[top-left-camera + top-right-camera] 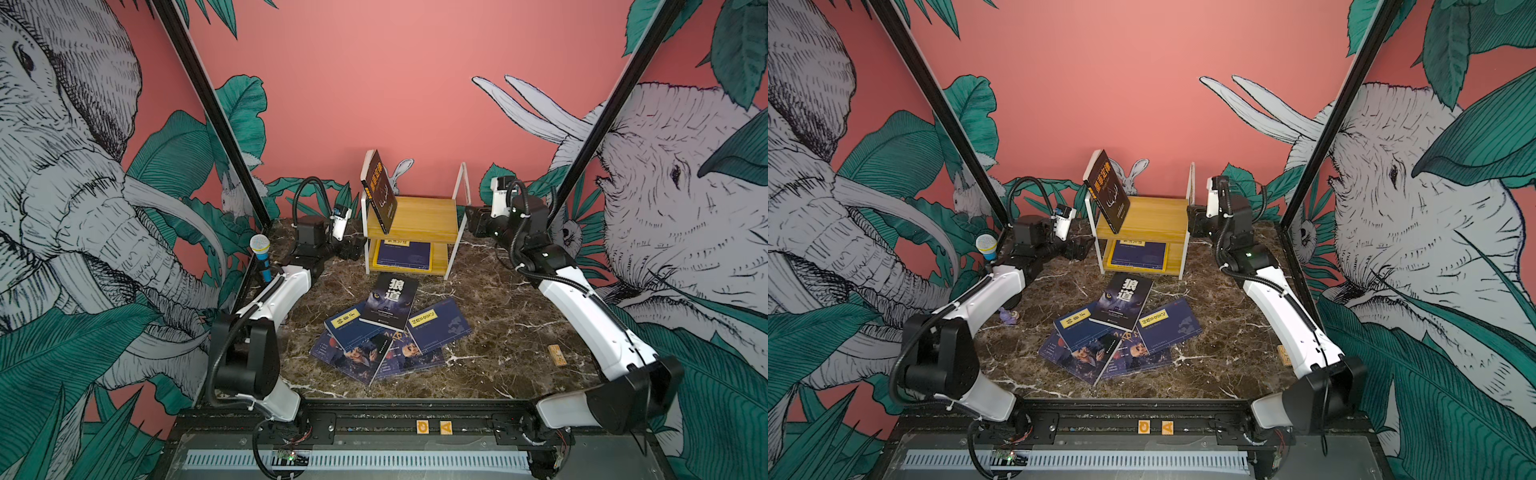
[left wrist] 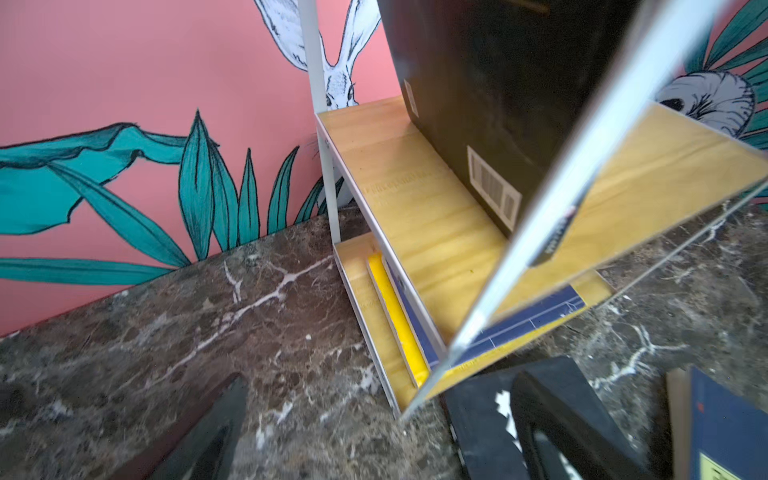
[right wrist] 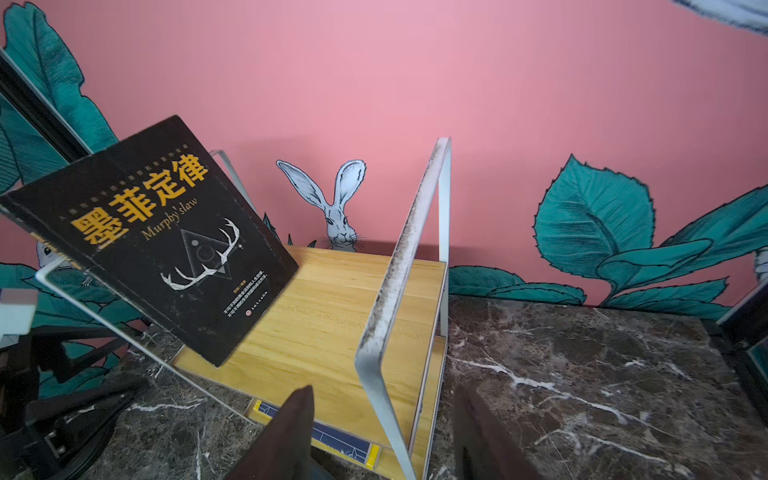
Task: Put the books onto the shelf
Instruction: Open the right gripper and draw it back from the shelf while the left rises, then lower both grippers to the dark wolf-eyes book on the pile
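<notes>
The left pincer (image 1: pixel 353 249) stands wide open and empty at the left foot of the shelf (image 1: pixel 424 218). The right pincer (image 1: pixel 473 222), just beside the shelf's right frame, has its fingers parted and grips nothing that shows. In the upper centre of both top views, the shelf carries a dark brown book (image 1: pixel 380 191) leaning against its left frame on the upper board. On the lower board a navy book (image 1: pixel 403 254) lies flat on a yellow book (image 2: pixel 397 328). The job looks partly done. The books (image 1: pixel 438 326) left to go, five by my count, lie fanned and overlapping mid-frame, with the black wolf-eye book (image 1: pixel 388 305) on top, and neither arm is near them. The counter (image 1: pixel 519 332) is dark veined marble, with a small wooden block (image 1: pixel 556 356) at right. Pink walls painted with elephants, leaves and a rabbit close the cell in.
</notes>
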Motion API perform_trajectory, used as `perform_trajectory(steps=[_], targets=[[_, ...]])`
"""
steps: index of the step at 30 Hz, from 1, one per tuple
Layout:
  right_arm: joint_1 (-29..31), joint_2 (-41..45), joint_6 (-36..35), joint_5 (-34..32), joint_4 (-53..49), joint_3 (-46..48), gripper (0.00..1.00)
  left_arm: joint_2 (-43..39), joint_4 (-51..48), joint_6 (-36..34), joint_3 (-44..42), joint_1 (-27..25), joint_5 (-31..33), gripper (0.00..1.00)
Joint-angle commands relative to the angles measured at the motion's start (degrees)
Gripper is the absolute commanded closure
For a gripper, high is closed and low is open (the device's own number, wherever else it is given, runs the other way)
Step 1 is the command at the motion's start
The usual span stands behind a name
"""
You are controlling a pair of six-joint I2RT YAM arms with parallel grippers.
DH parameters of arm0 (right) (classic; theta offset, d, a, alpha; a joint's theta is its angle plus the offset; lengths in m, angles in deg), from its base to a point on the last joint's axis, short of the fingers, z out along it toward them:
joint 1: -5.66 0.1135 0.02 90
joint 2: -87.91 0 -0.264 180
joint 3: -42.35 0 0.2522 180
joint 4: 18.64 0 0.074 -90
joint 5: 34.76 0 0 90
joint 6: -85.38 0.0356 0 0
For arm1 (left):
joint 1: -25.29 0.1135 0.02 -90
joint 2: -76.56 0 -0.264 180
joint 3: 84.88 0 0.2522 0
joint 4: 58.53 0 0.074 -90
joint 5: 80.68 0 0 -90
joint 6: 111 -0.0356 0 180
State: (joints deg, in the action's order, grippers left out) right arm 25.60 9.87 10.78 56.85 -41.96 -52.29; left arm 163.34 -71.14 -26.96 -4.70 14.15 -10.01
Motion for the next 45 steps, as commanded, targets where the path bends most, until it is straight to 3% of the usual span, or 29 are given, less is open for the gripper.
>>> perform_trajectory(steps=[1,6,10,16,21,24,26,29,34,39,45], targets=[[-0.08,5.51,0.09,-1.82,-1.64,2.86,0.42,-7.84,-10.35,3.88,-1.62,0.05,-0.28,0.01],[1.06,14.9,7.14,-1.91,-0.7,15.64,0.42,-12.65,-16.5,10.9,-7.08,0.13,-3.68,0.01],[5.77,19.97,15.11,-5.04,2.28,26.3,0.45,-12.5,-11.58,17.5,-13.21,0.09,-9.01,0.01],[15.19,21.87,31.44,-11.94,10.41,40.01,0.5,-8.64,-2.96,27.64,-18.66,0.14,-11.7,0.01],[22.05,15.49,42.24,-14.21,17.92,45.79,0.55,-4.92,4.62,33.96,-22.3,0.12,-17.56,0.01],[23.05,9.94,46.3,-13.44,16.2,43.85,0.54,-3.11,5.91,35.94,-22.91,0.08,-17.38,0.01],[23.37,7.01,49.01,-12.16,20.22,43.85,0.53,-1.58,6.45,36.45,-22.53,0.07,-17.69,0.03],[23.74,1.86,53.35,-10.5,26.21,43.65,0.52,1.91,6.69,37.38,-21.15,0.02,-18.94,0.13],[24.22,-6.6,60.07,-7.02,35.85,42.48,0.49,5.83,4.59,38.39,-18.51,0.11,-19.45,0.4],[24.26,-14.79,66.16,-3.57,44.14,41.65,0.45,6.89,4.95,38.68,-18.75,-0.11,-18.99,0.43],[24.19,-19.47,67.37,-2.68,42.06,39.53,0.44,9.31,3.22,38.25,-17.32,-0.25,-18.55,0.49]])
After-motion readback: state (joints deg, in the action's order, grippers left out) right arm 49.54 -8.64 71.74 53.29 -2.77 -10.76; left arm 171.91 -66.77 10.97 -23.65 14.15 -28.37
